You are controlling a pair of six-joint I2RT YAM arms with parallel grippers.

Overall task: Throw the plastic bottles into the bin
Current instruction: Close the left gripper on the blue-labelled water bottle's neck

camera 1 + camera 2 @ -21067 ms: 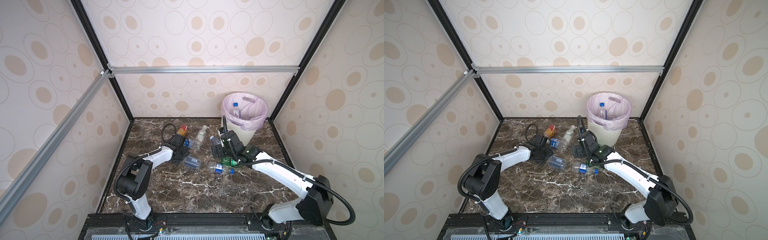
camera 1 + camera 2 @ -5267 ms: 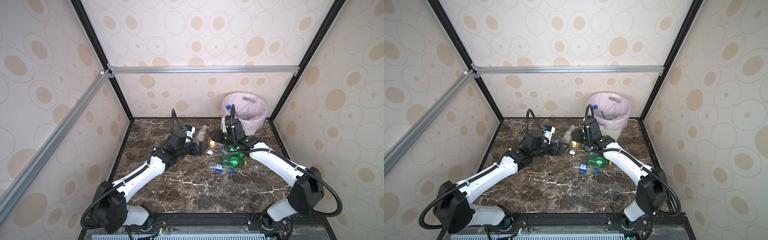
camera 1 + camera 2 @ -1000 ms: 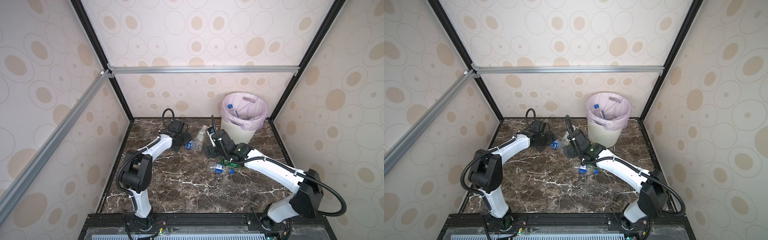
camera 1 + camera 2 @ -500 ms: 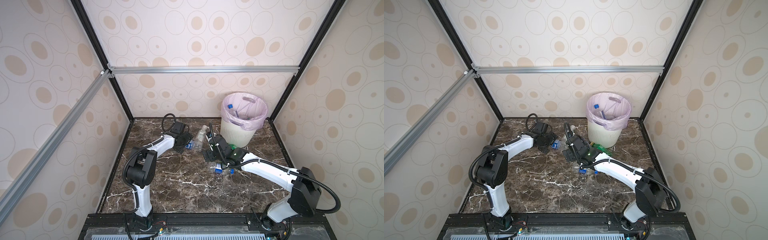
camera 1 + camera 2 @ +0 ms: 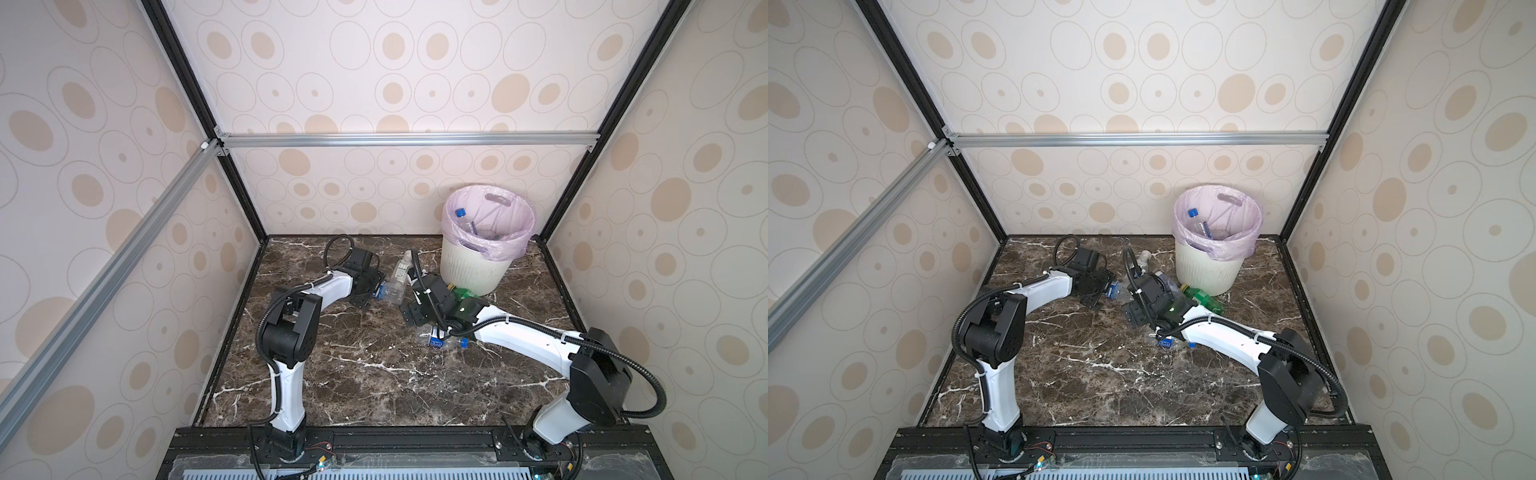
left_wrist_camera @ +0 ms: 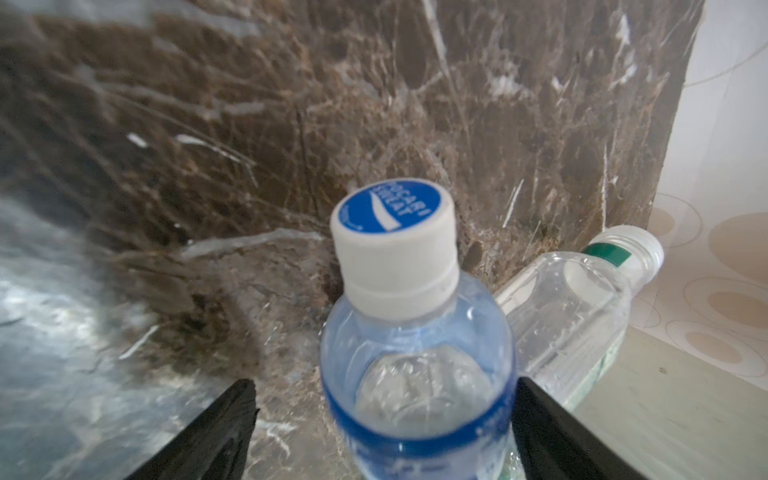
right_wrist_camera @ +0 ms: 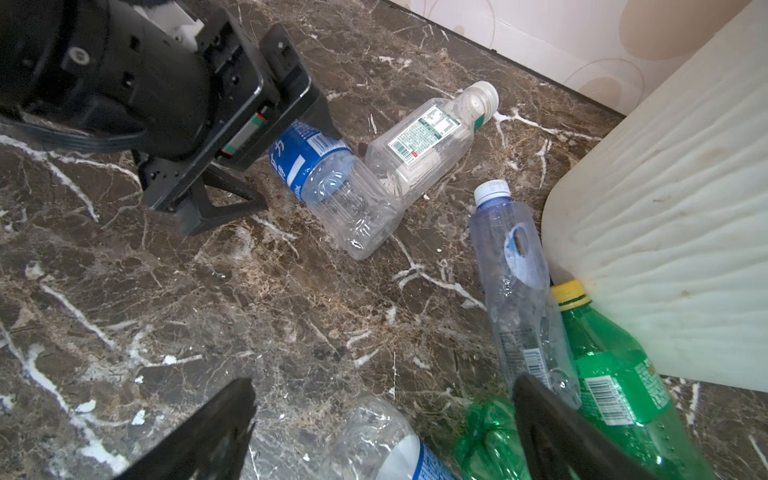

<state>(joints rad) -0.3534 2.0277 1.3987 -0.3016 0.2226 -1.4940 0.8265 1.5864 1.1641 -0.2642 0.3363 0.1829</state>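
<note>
A clear plastic bottle [image 6: 415,332] with a blue label and a white cap lies on the marble floor, between the fingers of my left gripper [image 6: 386,384]. That gripper is open: one finger is against the bottle and the other stands apart from it. Both top views show this bottle [image 5: 385,291] [image 5: 1116,291] at the left gripper [image 5: 371,291] [image 5: 1104,291]. My right gripper [image 7: 382,390] [image 5: 410,316] hangs open over a clear blue-labelled bottle [image 7: 382,440] and a crushed green one [image 7: 486,432]. The cream bin [image 5: 473,266] [image 7: 665,208] stands at the back right with bottles inside.
A clear white-labelled bottle [image 7: 424,141] touches the one at my left gripper. A pale blue bottle [image 7: 511,266] and a green yellow-capped one [image 7: 611,374] lie against the bin's foot. Enclosure walls stand close behind the bin.
My right gripper has dropped and come a little toward the front, over the bottles by the bin. The left gripper has stayed at its bottle, its jaws slightly narrower.
</note>
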